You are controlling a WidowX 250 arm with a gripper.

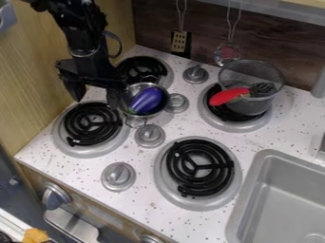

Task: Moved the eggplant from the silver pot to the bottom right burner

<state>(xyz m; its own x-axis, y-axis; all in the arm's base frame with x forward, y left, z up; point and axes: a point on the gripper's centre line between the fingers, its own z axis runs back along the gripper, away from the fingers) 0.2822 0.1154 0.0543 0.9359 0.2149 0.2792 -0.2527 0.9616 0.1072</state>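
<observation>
The black gripper (95, 96) hangs at the upper left over the back edge of the front-left burner, its two fingers spread open with nothing between them. Just right of it stands the small silver pot (163, 110), close to the right finger. Inside the pot lies the purple eggplant (147, 100), tilted, with its green end toward the lower left. The bottom right burner (200, 167), a black coil in a silver ring, has nothing on it.
A wire mesh basket (266, 73) holding a red-handled brush (228, 96) stands on the back-right burner. Several silver knobs (118, 176) rise between the burners. A grey sink (279, 190) is at the lower right, and a wooden wall (38, 80) at the left.
</observation>
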